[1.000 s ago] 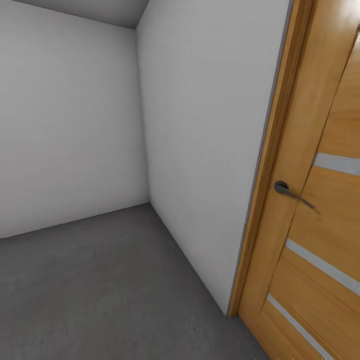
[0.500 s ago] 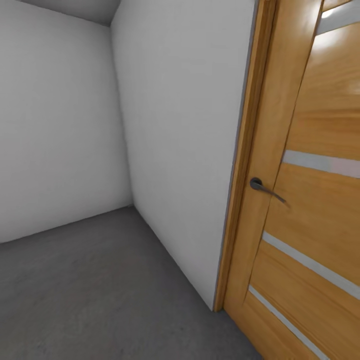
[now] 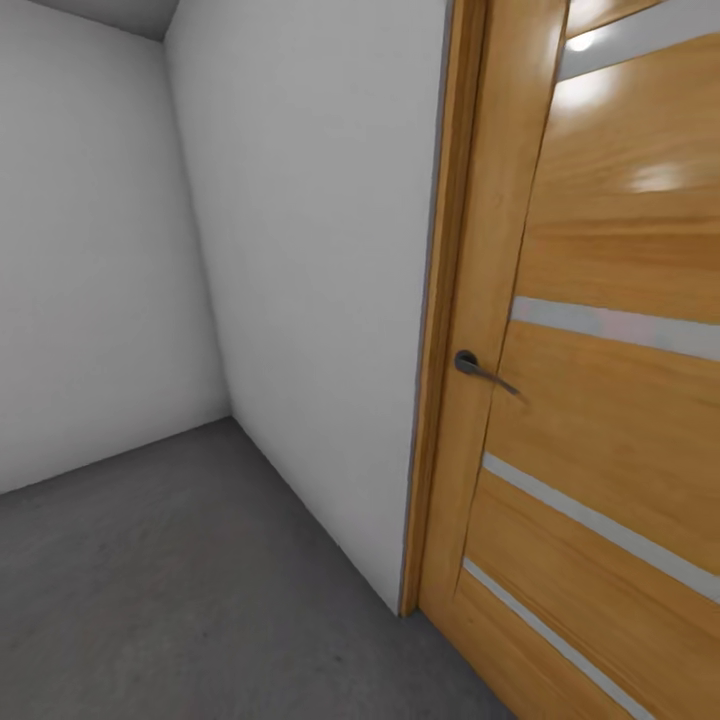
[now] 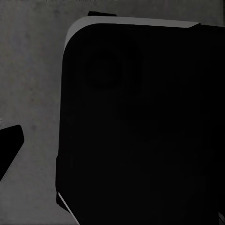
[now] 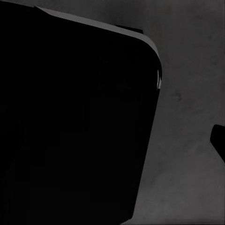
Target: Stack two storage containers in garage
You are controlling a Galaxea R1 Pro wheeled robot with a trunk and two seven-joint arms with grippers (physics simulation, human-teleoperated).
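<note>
Dark grey, rough concrete floor (image 3: 180, 590) underfoot, speckled, running to the base of the walls. This is the garage: bare, pale grey walls (image 3: 300, 280) meeting at a corner to the far left in the head view.

Nearest in the head view: a honey-coloured wooden door (image 3: 610, 420) with pale horizontal inlay strips, glossy, catching light spots near its top. A dark metal lever handle (image 3: 480, 368) sits at its left edge, beside the wooden frame (image 3: 445, 330). The frame butts against the end of the pale wall.

Left wrist view: a large black rounded body (image 4: 140, 126) of the robot blocks most of the frame, a thin pale rim along one edge. Grey floor (image 4: 33, 84) shows beside it. A small black tip (image 4: 9, 147) pokes in at the margin; cannot tell if it is a finger, nor how the jaws stand.

Right wrist view: same sort of black rounded mass (image 5: 75, 122), grey floor (image 5: 187, 140) past it, a small dark piece (image 5: 218, 140) at the edge. Jaw state cannot be told here either.

The storage containers: whereabouts cannot be told from here.
</note>
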